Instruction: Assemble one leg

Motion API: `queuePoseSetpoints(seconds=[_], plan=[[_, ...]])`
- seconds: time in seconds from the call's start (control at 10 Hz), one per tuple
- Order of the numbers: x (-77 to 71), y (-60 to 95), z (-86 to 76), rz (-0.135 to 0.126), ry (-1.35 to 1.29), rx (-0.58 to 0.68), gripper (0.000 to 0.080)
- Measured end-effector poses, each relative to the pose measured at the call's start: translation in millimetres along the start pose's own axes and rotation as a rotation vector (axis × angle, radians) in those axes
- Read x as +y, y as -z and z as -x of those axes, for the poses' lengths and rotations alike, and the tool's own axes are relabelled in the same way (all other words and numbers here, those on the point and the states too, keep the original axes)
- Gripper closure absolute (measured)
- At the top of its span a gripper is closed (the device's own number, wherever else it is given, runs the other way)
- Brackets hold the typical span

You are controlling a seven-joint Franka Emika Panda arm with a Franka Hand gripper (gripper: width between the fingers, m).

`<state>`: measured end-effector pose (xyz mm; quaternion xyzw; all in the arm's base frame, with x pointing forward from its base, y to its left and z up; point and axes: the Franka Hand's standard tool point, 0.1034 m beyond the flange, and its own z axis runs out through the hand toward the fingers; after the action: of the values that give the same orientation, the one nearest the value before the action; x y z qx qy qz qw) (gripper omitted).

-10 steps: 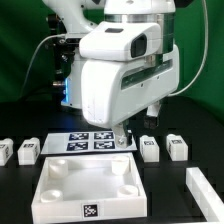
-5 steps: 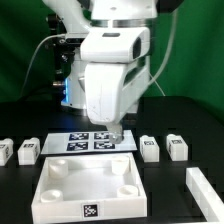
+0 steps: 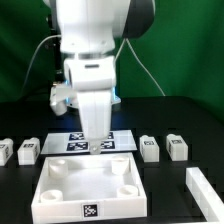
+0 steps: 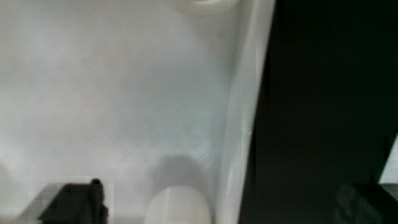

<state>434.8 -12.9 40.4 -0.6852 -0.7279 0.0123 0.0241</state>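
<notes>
- Whole frame is blurred; fine detail is unreadable.
- White flat surface (image 4: 116, 100) fills most of the frame; can't tell which part it is.
- Its straight edge (image 4: 251, 100) crosses nearly the whole frame at a slight slant, with a brighter rim.
- Beyond that edge: black table (image 4: 329, 100), featureless.
- Two dark fingertips poke in at the lower frame corners, one over the white surface, one over the black table; jaws are open.
- Pale rounded blob (image 4: 178, 206) sits between the left fingertip and edge, unidentifiable.
- Small light patch (image 4: 390, 165) at the frame border, table side.
</notes>
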Motion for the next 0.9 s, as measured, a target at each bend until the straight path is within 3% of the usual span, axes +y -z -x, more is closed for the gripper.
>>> queuePoseSetpoints(seconds=[0.2,0.4,0.5,0.6,0.9], plan=[[-8.2,-21.3,7.1,-0.02,-0.025,0.012,0.015],[-7.2,-27.5,6.5,-0.008,-0.035,0.015,0.015],[-7.4,-27.6,6.7,-0.009,-0.035,0.014,0.027],[-7.4,-27.6,6.8,-0.009,-0.035,0.014,0.027],[-7.5,-27.8,6.8,-0.009,-0.035,0.015,0.0693]])
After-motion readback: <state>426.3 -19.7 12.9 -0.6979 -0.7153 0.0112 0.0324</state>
